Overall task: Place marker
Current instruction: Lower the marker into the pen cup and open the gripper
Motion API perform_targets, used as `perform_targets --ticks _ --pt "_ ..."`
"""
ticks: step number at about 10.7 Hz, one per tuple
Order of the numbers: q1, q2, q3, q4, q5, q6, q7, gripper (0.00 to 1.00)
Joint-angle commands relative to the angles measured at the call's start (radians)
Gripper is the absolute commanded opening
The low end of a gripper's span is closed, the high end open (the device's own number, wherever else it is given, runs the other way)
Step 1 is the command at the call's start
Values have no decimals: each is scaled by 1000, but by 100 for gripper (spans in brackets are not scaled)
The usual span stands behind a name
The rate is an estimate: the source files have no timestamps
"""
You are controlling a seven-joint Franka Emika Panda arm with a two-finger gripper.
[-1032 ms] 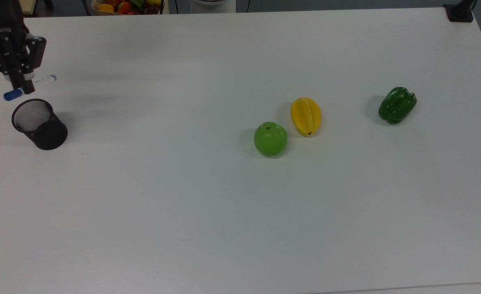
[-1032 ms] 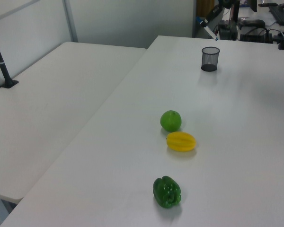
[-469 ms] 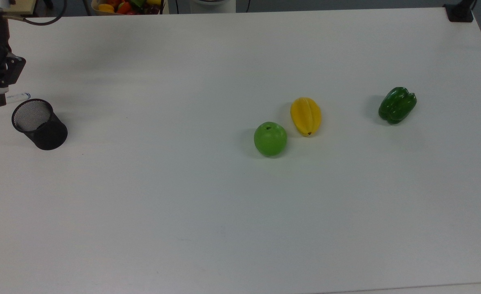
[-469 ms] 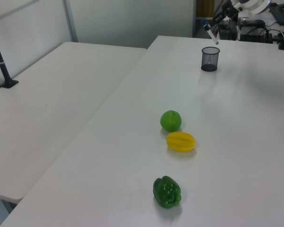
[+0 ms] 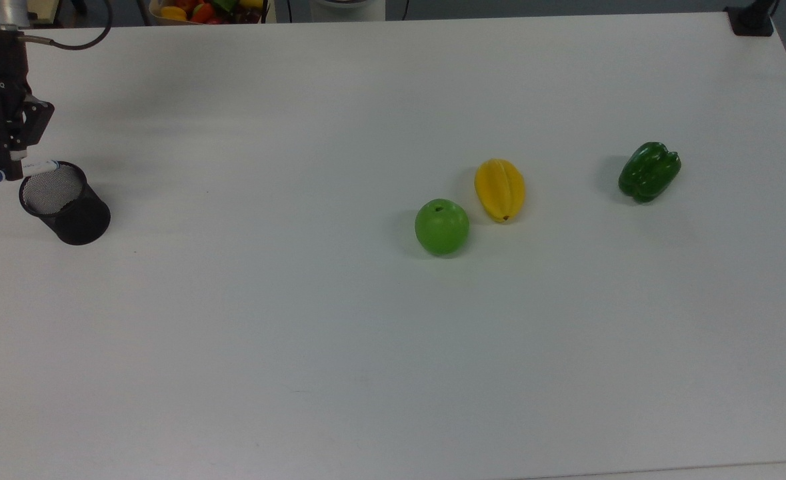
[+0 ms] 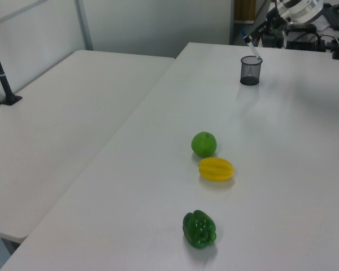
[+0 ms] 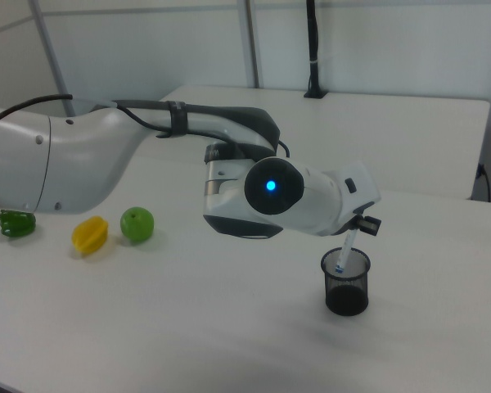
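Gripped in our claw, the marker hangs tilted over the black mesh cup at the top view's far left, the two fingers closed narrowly on its white barrel. We see its blue cap poking out toward the top view's left, past the cup's rim, while the other end points over the cup's mouth. From the right view, the marker slants down with its lower tip at the cup opening; it seems to dip just inside the rim, though we cannot be sure from this angle. In the left view the marker leans above the cup, cap end uppermost. Well apart from the cup, on the white worktop, lie a green apple, a yellow starfruit just beside it, and a green pepper farther toward the top view's right. A basket of mixed fruit sits beyond the worktop's far edge.
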State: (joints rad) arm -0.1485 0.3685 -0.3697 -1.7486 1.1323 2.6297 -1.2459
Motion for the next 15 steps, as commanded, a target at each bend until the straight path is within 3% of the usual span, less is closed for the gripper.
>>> perform_targets --ticks 1,5,9,11,13,14,15 --pt "15 30 5 -5 38 67 -37 0" --pt "20 40 6 -6 38 73 -37 1" --pt "23 40 8 -8 38 73 -37 27" --pt "24 38 8 -8 38 73 -33 50" --pt "24 38 11 -8 38 73 -27 90" --pt "26 36 12 -8 38 75 -21 100" --pt "26 33 12 -8 37 75 -20 100"
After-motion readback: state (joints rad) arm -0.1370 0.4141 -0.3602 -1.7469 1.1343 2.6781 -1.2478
